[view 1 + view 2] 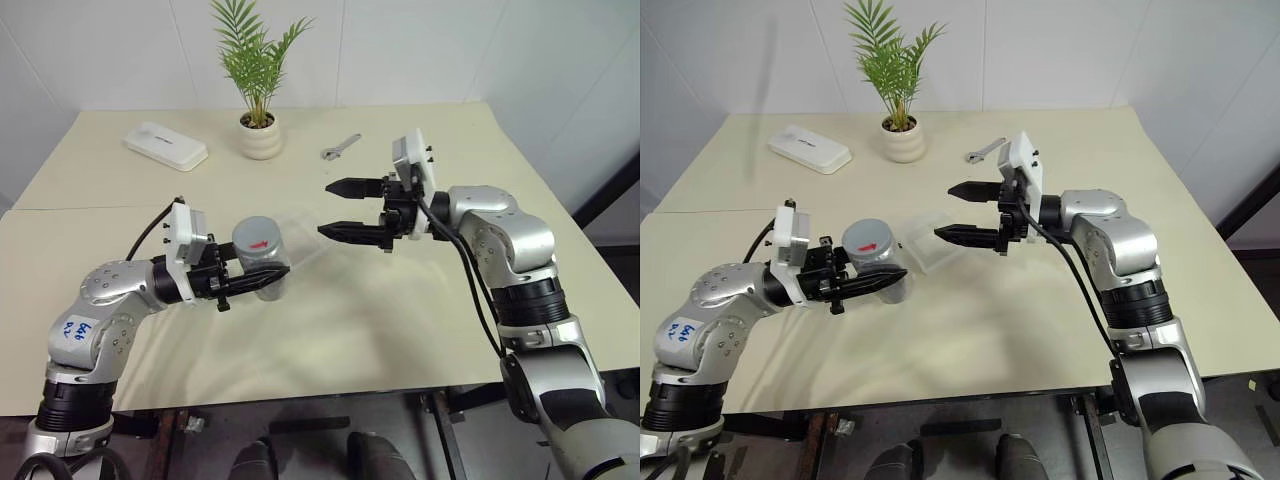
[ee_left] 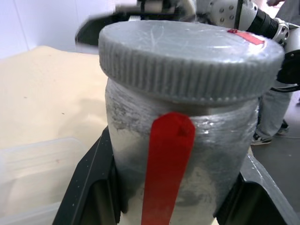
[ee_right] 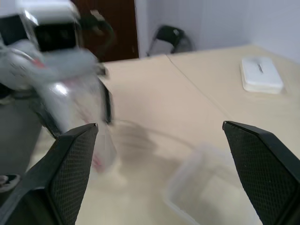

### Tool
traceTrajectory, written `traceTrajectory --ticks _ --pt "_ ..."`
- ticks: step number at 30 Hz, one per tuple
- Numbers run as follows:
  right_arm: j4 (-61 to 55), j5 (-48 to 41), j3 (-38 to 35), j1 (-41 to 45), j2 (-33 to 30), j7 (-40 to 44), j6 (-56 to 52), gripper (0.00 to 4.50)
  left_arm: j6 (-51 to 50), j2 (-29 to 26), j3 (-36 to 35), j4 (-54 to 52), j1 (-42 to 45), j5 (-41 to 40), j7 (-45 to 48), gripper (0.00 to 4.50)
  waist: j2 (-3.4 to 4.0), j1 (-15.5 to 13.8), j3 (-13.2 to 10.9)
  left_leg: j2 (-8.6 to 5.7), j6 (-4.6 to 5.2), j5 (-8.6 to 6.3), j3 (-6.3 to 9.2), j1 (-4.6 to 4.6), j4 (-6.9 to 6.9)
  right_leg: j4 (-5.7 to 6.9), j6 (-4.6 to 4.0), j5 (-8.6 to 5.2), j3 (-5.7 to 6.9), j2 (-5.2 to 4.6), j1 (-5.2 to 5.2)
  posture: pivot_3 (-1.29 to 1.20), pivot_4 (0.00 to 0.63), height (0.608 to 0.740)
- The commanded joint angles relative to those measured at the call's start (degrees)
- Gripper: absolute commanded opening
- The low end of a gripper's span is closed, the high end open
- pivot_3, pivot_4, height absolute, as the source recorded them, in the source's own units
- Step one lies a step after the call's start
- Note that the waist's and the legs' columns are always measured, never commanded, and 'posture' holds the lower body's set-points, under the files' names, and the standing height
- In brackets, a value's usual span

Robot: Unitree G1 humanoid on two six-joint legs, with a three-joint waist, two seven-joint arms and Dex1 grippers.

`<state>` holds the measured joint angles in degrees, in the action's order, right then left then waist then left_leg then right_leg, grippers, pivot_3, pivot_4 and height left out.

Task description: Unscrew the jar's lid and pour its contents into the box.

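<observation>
- left gripper (image 1: 262,277) fingers clamped on the jar (image 1: 260,256), held above the bench (image 1: 400,300), lid (image 2: 187,54) on
- right gripper (image 1: 345,209) fingers wide apart, empty, just right of jar
- box (image 1: 930,243) on bench between jar and right gripper

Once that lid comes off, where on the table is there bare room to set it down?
Bare tabletop lies along the near edge, in front of the clear plastic box. The far right corner beyond the small metal wrench is also free. The far middle is crowded: flat white case, white plant pot, wrench.
</observation>
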<state>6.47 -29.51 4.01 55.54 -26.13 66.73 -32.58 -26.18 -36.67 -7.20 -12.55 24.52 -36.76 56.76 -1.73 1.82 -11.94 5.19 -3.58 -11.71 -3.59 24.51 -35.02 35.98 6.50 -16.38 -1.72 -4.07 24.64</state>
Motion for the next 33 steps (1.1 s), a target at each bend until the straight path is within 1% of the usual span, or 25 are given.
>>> traceTrajectory --ticks 1,7,13,20,25,33 --pt "-6.75 -2.42 -0.78 -0.63 0.06 -0.46 -1.17 4.48 2.07 1.42 2.25 0.34 2.37 1.49 0.47 1.92 0.0 -0.14 0.0 0.0 0.0 0.0 -0.01 0.0 -0.03 0.0 0.02 0.01 -0.02 0.0 -0.01 0.0 0.15 0.74" --pt "-12.99 -2.93 1.58 -2.43 3.6 -4.74 -3.13 4.48 3.0 4.3 5.15 2.79 5.51 3.37 0.24 1.92 0.0 -0.1 0.0 0.0 0.0 0.0 -0.06 -0.01 -0.09 0.0 0.06 0.05 -0.12 0.03 -0.01 0.0 0.15 0.74" --pt "-16.7 -2.64 4.81 -3.34 6.46 -7.22 -5.21 4.48 3.55 6.14 6.87 4.44 7.11 5.06 0.25 1.92 0.0 -0.18 0.0 0.01 0.02 -0.01 -0.06 0.0 -0.08 0.01 0.06 0.05 -0.16 0.06 -0.01 0.0 0.15 0.74" --pt "-15.24 -0.12 6.98 -2.65 8.85 -11.03 -4.44 4.48 3.4 7.53 8.13 4.0 7.4 6.05 0.08 1.92 0.0 -0.18 0.0 0.01 0.02 -0.01 -0.06 0.0 -0.1 0.02 0.07 0.05 -0.16 0.07 -0.01 0.0 0.15 0.74" --pt "-13.47 0.83 6.7 -2.1 9.16 -11.86 -3.73 4.48 3.31 7.5 8.09 3.43 7.02 5.97 0.25 1.92 0.0 -0.2 0.0 0.01 0.02 -0.01 -0.06 0.0 -0.1 0.02 0.07 0.05 -0.17 0.07 -0.02 0.0 0.15 0.74" --pt "-10.54 2.14 4.88 -2.4 5.57 -10.12 -1.78 4.48 3.28 6.78 7.2 2.71 6.06 5.8 0.29 1.92 0.0 -0.19 0.0 0.01 0.02 -0.01 -0.06 0.0 -0.1 0.01 0.08 0.06 -0.17 0.08 -0.02 0.0 0.15 0.74"
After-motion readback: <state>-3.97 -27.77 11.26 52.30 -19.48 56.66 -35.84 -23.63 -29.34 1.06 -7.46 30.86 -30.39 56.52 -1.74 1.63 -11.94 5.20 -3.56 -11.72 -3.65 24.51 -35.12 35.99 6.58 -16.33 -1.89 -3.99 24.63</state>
